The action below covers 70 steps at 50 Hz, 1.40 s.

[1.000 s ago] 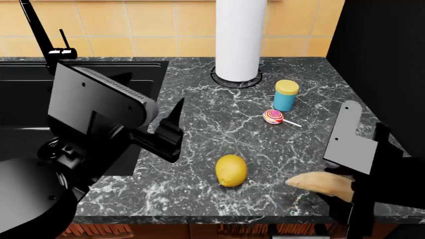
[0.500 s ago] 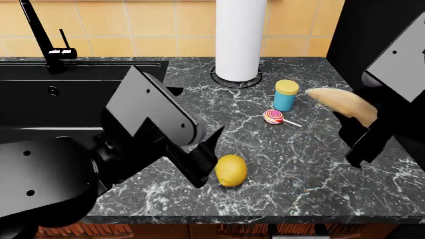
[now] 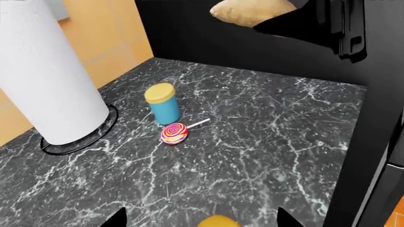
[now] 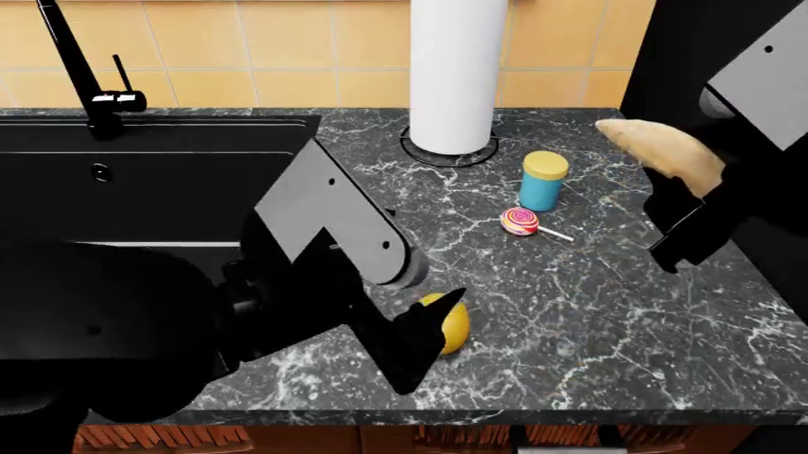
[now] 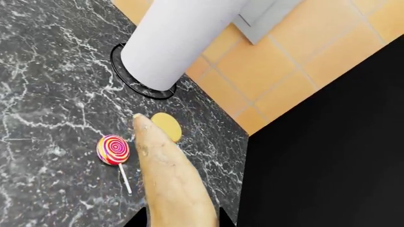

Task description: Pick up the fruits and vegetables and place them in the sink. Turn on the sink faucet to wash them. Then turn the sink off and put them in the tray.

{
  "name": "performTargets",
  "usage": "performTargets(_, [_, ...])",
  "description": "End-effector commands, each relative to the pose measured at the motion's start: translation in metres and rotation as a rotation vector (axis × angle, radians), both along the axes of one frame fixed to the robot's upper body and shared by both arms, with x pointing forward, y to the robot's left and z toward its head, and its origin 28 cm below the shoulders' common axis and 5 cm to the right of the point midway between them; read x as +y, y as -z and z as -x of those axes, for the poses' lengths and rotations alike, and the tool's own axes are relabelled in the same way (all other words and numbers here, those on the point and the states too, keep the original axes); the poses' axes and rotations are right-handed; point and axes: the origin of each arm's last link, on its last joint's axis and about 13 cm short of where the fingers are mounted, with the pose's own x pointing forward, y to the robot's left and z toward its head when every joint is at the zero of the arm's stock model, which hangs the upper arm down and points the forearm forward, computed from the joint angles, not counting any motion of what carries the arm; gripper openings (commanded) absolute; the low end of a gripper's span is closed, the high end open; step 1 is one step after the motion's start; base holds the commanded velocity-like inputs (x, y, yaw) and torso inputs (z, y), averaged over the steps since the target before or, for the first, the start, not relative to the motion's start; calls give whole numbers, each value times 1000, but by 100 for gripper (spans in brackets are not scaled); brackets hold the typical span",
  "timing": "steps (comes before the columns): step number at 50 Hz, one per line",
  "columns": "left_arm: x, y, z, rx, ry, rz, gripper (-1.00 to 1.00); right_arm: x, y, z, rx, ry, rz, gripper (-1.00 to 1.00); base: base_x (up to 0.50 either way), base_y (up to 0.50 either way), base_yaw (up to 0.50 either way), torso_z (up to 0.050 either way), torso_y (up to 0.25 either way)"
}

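Note:
The yellow lemon (image 4: 448, 323) lies on the marbled counter near its front edge. It shows between the jaws in the left wrist view (image 3: 218, 221). My left gripper (image 4: 423, 345) is open, high over the lemon, its fingertips (image 3: 117, 218) on either side and apart from it. My right gripper (image 4: 688, 213) is shut on the tan potato-like vegetable (image 4: 659, 151) and holds it high above the counter's right side; it shows in the right wrist view (image 5: 169, 177). The black sink (image 4: 139, 189) lies at the left, with the black faucet (image 4: 79, 68) behind it. The tray is out of view.
A white paper towel roll (image 4: 455, 71) stands at the back. A blue cup with a yellow lid (image 4: 544, 181) and a pink lollipop (image 4: 519, 221) sit right of centre. A black wall (image 4: 707, 57) rises at the right.
My left gripper has moved right and down over the lemon. My right gripper has lifted the vegetable from the counter's front edge to high on the right.

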Motion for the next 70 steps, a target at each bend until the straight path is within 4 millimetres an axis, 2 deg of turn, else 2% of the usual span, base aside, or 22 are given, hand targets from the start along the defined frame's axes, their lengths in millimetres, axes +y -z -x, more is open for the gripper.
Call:
performTargets(1, [-7, 15, -4, 38, -2, -54, 100, -1, -6, -2, -61, 27, 16, -100, 0, 0, 0, 0, 0])
performTargets(26, [-13, 45, -18, 123, -17, -56, 100, 3, -4, -6, -63, 19, 23, -100, 0, 0, 0, 0, 0])
performTargets(39, [-22, 63, -34, 175, -32, -47, 100, 4, 0, -10, -58, 13, 20, -100, 0, 0, 0, 0, 1])
performTargets(57, [-24, 88, -56, 215, -109, -153, 100, 7, 1, -11, -59, -20, 10, -100, 0, 0, 0, 0, 1])
performTargets(70, [-29, 102, -60, 248, -105, -191, 100, 6, 4, -12, -57, -18, 0, -100, 0, 0, 0, 0, 0])
